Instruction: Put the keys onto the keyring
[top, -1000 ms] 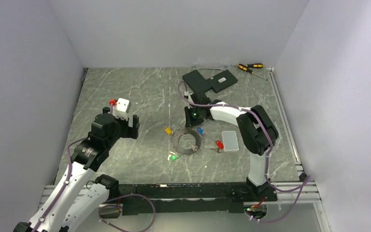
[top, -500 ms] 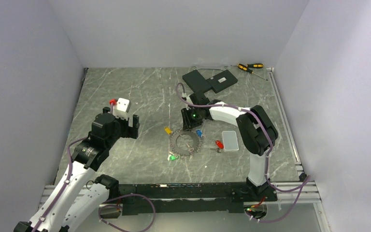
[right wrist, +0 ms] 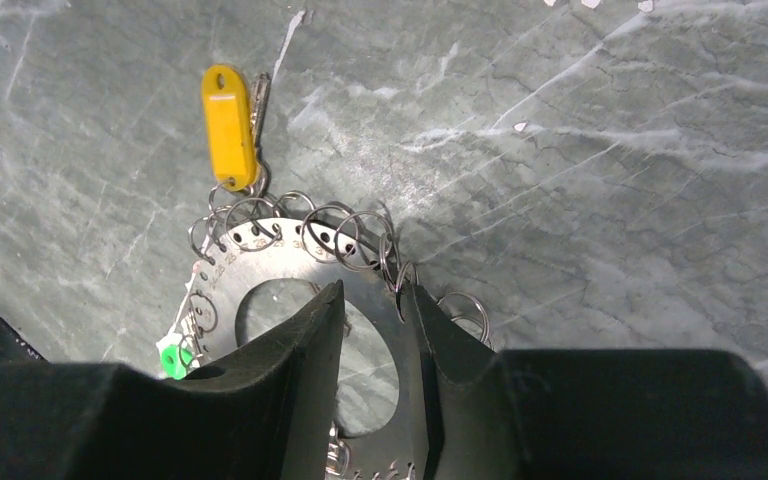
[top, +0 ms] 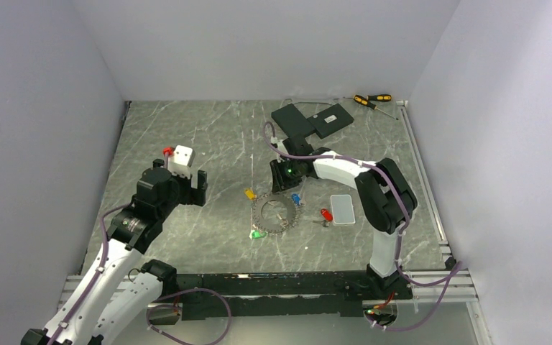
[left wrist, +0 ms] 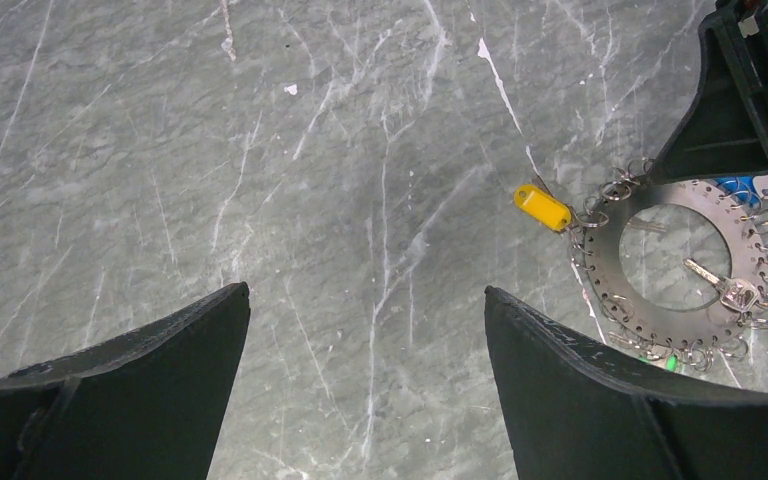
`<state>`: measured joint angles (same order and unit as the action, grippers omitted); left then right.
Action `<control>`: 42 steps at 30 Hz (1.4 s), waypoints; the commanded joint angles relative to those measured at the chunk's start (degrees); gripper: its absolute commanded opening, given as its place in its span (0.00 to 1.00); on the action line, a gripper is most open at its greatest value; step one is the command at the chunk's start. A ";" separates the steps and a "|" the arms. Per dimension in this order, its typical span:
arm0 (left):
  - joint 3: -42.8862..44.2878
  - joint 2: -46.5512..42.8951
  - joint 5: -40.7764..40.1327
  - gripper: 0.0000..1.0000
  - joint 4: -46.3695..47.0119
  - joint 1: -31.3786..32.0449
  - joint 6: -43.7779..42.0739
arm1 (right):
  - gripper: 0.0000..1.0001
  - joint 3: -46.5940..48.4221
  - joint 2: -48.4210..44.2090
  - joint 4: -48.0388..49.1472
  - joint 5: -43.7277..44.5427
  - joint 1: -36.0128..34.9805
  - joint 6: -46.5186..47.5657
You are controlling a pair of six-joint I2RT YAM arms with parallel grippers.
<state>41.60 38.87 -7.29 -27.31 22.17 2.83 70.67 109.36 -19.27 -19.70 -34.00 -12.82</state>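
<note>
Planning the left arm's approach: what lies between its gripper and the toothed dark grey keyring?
Bare marble tabletop, then the yellow-headed key against the keyring, as the left wrist view shows.

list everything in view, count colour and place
keyring: one, dark grey, table centre
yellow key: one, yellow, keyring's far-left rim
blue key: one, blue, keyring's far-right rim
green key: one, green, keyring's near-left rim
red key: one, red, right of keyring, apart
split rings: many, silver, along keyring's rim
tray: one, white, beside red key
slabs: two, black, far side
screwdrivers: two, yellow-and-black, far-right corner
table: one, grey marbled
left pincer: open, empty, left of keyring
right pincer: jaws slightly apart, tips at keyring's far rim
</note>
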 commanded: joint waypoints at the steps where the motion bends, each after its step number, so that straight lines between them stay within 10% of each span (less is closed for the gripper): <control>1: 1.99 0.22 1.10 0.91 1.82 -0.29 0.95 | 0.33 -0.51 -3.75 0.80 -0.51 -0.19 1.45; 42: 2.08 1.57 0.94 0.90 1.65 -0.64 -0.06 | 0.00 -7.13 -9.03 4.19 6.48 -0.28 1.92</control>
<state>41.60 41.10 -7.31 -27.31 21.82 2.74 64.73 103.74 -17.10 -15.75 -34.06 -10.50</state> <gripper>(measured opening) 0.900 0.010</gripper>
